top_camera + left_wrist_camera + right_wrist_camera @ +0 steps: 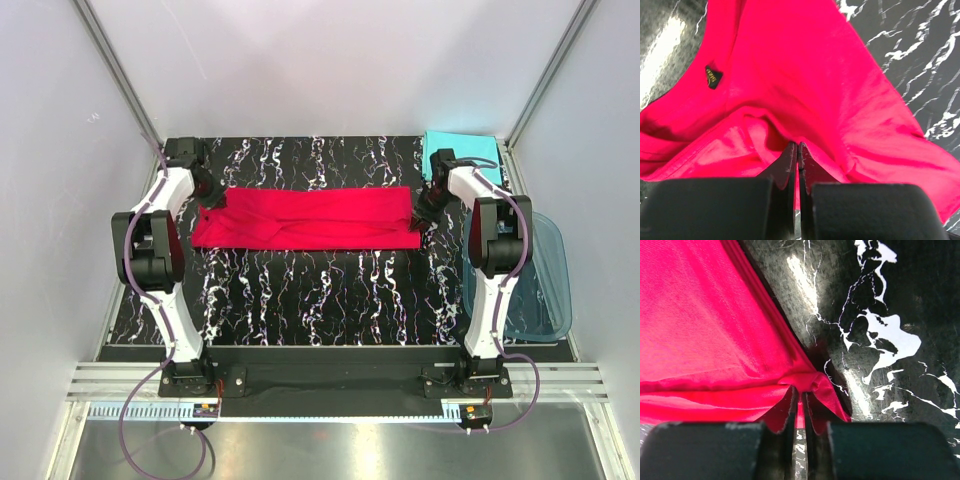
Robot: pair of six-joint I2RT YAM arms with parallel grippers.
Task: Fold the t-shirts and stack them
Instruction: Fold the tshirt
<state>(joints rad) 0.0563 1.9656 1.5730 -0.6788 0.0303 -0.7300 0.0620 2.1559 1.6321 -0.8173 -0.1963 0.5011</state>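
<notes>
Left fingers (786, 167): pressed together, only a hairline seam between them. They pinch a raised fold of the red t-shirt (805, 75), which bunches up right at the tips. Just beyond the tips the cloth spreads away and fills most of the left wrist view. A small dark label (713, 77) with gold lettering sits on the cloth, ahead and to the left of the tips.

Right fingers (786, 410): nearly together, with a thin slit between them. Red cloth shows in the slit, and a corner of the same shirt peaks at the tips. How firm this grip is cannot be told. Ahead and to the left of these tips the cloth spreads out; ahead and to the right lies bare black tabletop (880, 300) with white veining.

Seen from above, the shirt lies as a long flat band between the two pairs of fingers, one at each end.

Turquoise t-shirt (462, 150): folded, just beyond the right fingers at the tabletop's far right corner, apart from the red one.

Translucent blue tub (545, 290): nearer than the right fingers, at the tabletop's right edge, beside the right arm.
</notes>
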